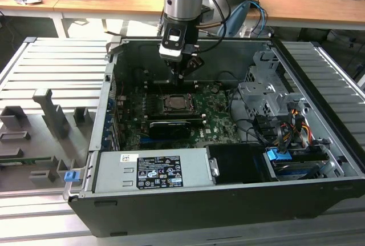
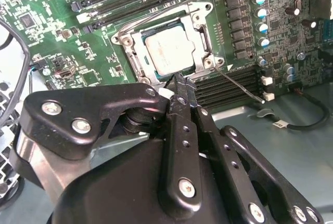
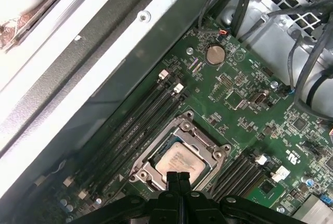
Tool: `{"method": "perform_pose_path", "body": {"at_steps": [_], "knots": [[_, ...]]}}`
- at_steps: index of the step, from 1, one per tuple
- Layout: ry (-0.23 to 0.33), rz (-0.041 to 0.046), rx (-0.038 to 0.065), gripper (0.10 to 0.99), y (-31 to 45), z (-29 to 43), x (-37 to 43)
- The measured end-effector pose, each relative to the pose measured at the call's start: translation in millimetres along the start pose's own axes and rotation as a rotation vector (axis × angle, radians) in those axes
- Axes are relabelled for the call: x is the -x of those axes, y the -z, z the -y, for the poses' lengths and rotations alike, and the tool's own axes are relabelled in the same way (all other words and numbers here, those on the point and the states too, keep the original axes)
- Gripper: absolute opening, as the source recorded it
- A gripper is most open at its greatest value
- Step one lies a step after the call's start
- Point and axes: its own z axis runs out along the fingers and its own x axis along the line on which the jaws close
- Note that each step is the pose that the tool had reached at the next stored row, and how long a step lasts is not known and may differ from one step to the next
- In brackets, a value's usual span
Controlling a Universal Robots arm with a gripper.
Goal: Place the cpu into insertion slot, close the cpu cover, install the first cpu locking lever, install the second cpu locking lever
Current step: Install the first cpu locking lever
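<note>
The cpu lies flat in the insertion slot, its pale metal face showing through the window of the cpu cover. The cover lies down over the chip in both wrist views, cpu and cover. One thin wire lever runs along a socket edge. A second lever sticks out at an angle over the memory slots. My gripper is shut with nothing between its fingers, its tips just above the socket's edge. In the exterior view the gripper hangs over the socket's far side.
The socket sits on a green motherboard inside an open computer case. A long black card lies just in front of the socket. A silver power supply lies along the case's near edge; a drive cage and cable bundles crowd the exterior view's right.
</note>
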Motion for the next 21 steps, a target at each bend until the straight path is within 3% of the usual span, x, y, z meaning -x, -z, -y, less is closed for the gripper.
{"method": "perform_pose_path", "body": {"at_steps": [21], "knots": [[0.033, 0.0001, 0.001, 0.106, 0.0, 0.0, 0.0]]}}
